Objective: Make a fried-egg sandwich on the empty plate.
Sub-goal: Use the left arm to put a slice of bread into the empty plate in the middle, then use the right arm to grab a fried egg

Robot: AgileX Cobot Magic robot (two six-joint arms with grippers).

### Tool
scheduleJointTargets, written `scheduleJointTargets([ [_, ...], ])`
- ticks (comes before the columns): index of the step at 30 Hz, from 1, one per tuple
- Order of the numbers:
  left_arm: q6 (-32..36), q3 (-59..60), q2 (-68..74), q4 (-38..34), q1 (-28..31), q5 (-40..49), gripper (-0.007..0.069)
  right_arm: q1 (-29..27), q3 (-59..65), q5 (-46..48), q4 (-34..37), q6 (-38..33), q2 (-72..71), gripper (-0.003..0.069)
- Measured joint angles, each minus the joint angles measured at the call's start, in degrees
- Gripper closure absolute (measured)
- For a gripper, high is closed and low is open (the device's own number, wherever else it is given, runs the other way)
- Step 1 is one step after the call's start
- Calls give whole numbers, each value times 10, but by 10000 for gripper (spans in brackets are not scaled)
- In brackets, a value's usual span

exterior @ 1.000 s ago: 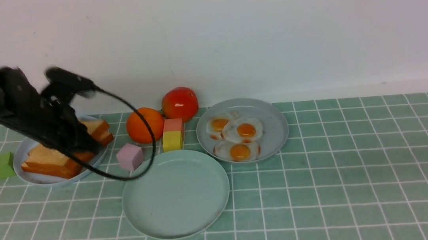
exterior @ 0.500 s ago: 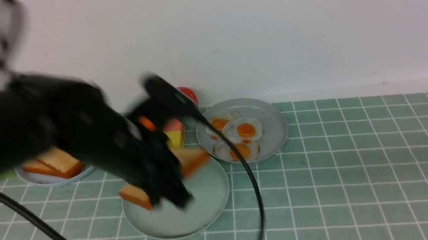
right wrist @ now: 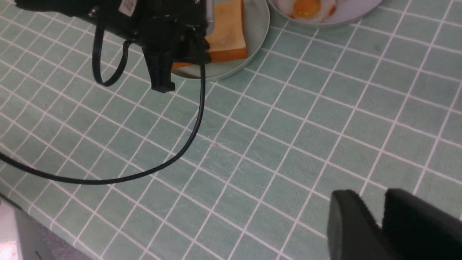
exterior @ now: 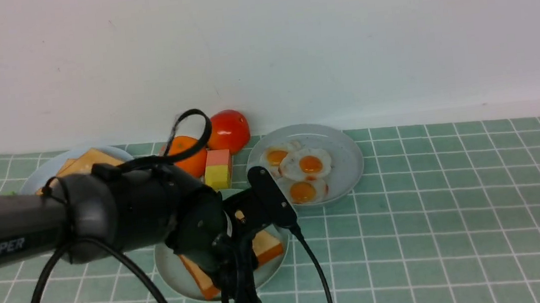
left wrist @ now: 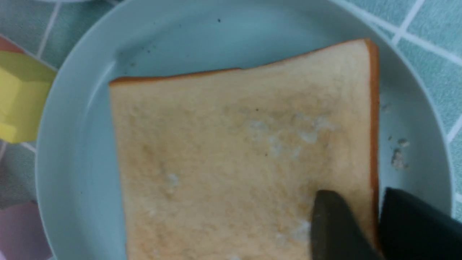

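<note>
Toast slices (exterior: 88, 163) sitting on the far-left plate (exterior: 46, 171). Toast slice (left wrist: 234, 155) lying on the mint-green plate (left wrist: 77, 180), left tool (left wrist: 364, 224) straddling its crust edge, jaws slightly apart; can't tell if gripping. Orange (exterior: 192, 162), tomato (exterior: 229, 130) sitting behind, yellow block (exterior: 218, 177) nearer. Three fried eggs (exterior: 311, 164) resting on the grey plate (exterior: 344, 164). Right tool (right wrist: 375, 224) hovering over the counter (right wrist: 260, 151), jaws slightly apart.

End effector (exterior: 241, 302) over toast (exterior: 267, 247) on mint-green plate (exterior: 172, 269), fried eggs (exterior: 310, 165) on grey plate (exterior: 347, 166)
</note>
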Motion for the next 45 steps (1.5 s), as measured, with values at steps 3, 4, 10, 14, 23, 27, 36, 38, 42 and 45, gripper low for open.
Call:
scheduleJointTargets([
  [3, -7, 0, -11, 0, 0, 3, 187, 0, 0, 1, 0, 0, 1, 339],
  [4, -14, 0, -16, -1, 0, 7, 125, 0, 0, 1, 0, 0, 2, 321],
  [10, -155, -17, -137, -18, 0, 58, -17, 0, -6, -39, 13, -10, 54, 283],
  [14, -303, -18, -259, -20, 0, 105, 162, 0, -32, -77, 34, -38, 133, 377],
  [23, -371, 166, -551, -13, 0, 92, 638, 0, -159, -149, 148, -141, 412, 544],
  [27, -396, 270, -659, -13, 0, 26, 638, 0, -246, -135, 180, -154, 548, 472],
  [36, -476, 373, -778, -13, 0, -49, 638, 0, -449, -111, 173, -158, 789, 274],
  [38, -478, 374, -781, -12, 0, -60, 638, 0, -500, -111, 172, -158, 833, 265],
  [42, -480, 374, -781, -12, 0, -84, 638, 0, -588, -111, 171, -158, 916, 262],
  [45, -480, 374, -781, -12, 0, -90, 638, 0, -638, -111, 171, -158, 958, 260],
])
